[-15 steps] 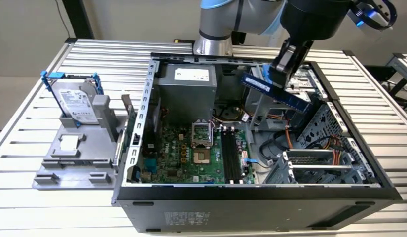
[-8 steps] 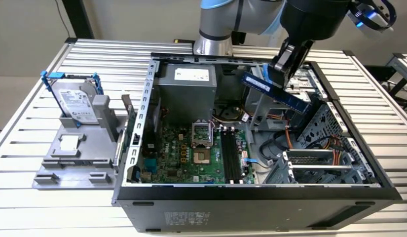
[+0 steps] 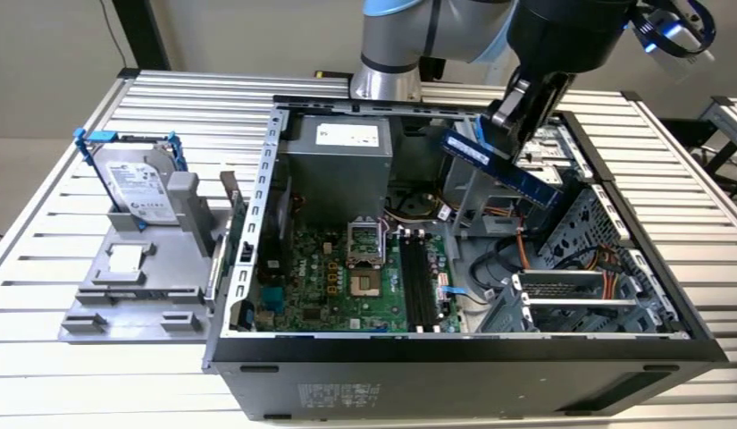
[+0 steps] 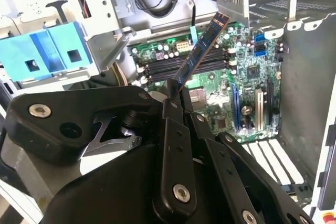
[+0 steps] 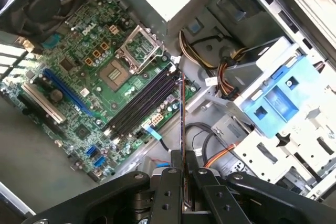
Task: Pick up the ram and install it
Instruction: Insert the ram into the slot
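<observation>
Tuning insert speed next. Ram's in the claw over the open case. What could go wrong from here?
1. The claw grips the ram near its middle, so the free ends may pivot under seating force.
2. In the exterior view the ram hangs tilted, not in line with the black slots; it could enter skewed.
3. Cables and the drive cage lie beneath the ram's low end; it could snag.

Ram [image 3: 503, 167]: one
Gripper [image 5: 184, 161]: one
Hard drive [image 3: 142, 183]: one
Black memory slots [image 5: 144, 103]: four
Computer case [image 3: 464, 357]: one
</observation>
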### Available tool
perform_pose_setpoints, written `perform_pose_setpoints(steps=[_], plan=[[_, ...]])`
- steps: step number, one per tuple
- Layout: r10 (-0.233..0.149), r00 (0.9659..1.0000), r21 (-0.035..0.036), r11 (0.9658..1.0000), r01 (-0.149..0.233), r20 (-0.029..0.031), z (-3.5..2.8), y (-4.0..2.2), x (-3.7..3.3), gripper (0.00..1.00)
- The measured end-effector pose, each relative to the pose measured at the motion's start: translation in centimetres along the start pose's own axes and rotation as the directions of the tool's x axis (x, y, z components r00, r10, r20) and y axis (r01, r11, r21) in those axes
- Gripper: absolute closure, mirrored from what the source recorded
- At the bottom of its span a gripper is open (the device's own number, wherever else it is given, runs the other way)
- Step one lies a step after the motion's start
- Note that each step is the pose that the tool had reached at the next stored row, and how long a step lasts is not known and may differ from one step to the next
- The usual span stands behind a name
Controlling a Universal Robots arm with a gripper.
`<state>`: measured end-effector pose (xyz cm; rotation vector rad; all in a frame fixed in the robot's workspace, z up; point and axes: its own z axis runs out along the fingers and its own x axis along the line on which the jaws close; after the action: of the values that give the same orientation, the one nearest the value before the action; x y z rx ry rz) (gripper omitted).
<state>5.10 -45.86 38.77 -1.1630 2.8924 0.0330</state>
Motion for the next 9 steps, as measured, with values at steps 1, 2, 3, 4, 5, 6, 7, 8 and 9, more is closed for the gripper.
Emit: perform_pose_setpoints(steps=[1,2,3,4,5,6,7,8,9], plan=[[0.01,0.9999,0.0003,0.9999,-0.01,0.0001,0.0,0.0,0.0,1.0],[0.02,0.9998,0.0006,0.9998,-0.02,0.0001,0.0,0.0,0.0,1.0],[0.029,0.9996,0.0009,0.9996,-0.029,0.0003,0.0,0.0,0.0,1.0],[0.038,0.9993,0.0012,0.9993,-0.038,0.0004,0.0,0.0,0.0,1.0],[0.048,0.9988,0.0014,0.9988,-0.048,0.0006,0.0,0.0,0.0,1.0],[0.057,0.9983,0.0017,0.9983,-0.057,0.0006,0.0,0.0,0.01,1.0],[0.066,0.9978,0.002,0.9978,-0.066,0.0008,0.0,0.01,0.01,1.0],[0.075,0.9972,0.0023,0.9972,-0.075,0.0008,0.0,0.0,0.01,1.0],[0.084,0.9964,0.0025,0.9964,-0.084,0.001,0.0,0.01,0.01,1.0]])
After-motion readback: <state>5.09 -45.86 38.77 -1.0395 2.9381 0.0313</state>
